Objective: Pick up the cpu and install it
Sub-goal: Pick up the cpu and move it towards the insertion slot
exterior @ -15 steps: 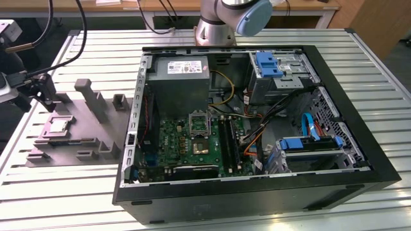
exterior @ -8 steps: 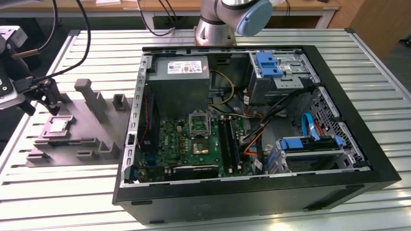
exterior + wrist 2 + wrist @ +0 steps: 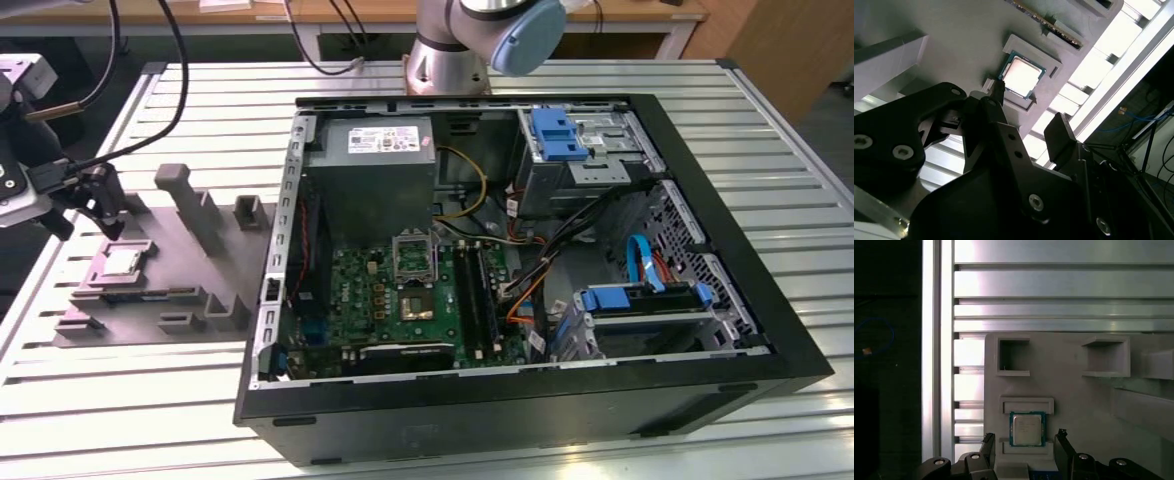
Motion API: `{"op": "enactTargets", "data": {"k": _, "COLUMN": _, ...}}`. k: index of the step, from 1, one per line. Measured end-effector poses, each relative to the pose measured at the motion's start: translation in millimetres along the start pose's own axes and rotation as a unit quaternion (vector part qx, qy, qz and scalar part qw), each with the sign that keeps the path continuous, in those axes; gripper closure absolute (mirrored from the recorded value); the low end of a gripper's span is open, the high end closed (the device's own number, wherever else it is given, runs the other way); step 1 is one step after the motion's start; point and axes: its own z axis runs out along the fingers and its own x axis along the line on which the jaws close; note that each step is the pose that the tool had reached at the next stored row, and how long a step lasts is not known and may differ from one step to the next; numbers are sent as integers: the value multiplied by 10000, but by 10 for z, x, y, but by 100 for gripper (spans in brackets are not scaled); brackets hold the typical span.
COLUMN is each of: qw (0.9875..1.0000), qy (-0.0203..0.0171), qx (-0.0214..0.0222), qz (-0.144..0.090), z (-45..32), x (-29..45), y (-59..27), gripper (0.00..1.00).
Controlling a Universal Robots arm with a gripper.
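A slatted aluminium table carries a grey tray near its edge at the exterior view's left, an open computer case beside it. The cpu lies in a tray recess. The gripper hangs above, its 2 fingers spread, grasping nothing.

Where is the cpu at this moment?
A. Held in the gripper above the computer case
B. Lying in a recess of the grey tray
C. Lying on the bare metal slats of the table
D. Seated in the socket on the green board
B: in the first wrist view the cpu lies flat in a recess of the grey tray, and the gripper is open with one finger on each side of it, not holding it.
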Motion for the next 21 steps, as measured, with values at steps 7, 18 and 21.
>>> {"op": "enactTargets", "data": {"k": 7, "qw": 10000, "qy": -1, "qx": 0, "qz": 0, "z": 35, "x": 0, "y": -1, "gripper": 41}}
{"op": "enactTargets", "data": {"k": 18, "qw": 10000, "qy": -5, "qx": 0, "qz": 0, "z": 133, "x": 0, "y": -4, "gripper": 41}}
{"op": "enactTargets", "data": {"k": 21, "qw": 10000, "qy": -6, "qx": 0, "qz": 0, "z": 178, "x": 1, "y": -5, "gripper": 41}}
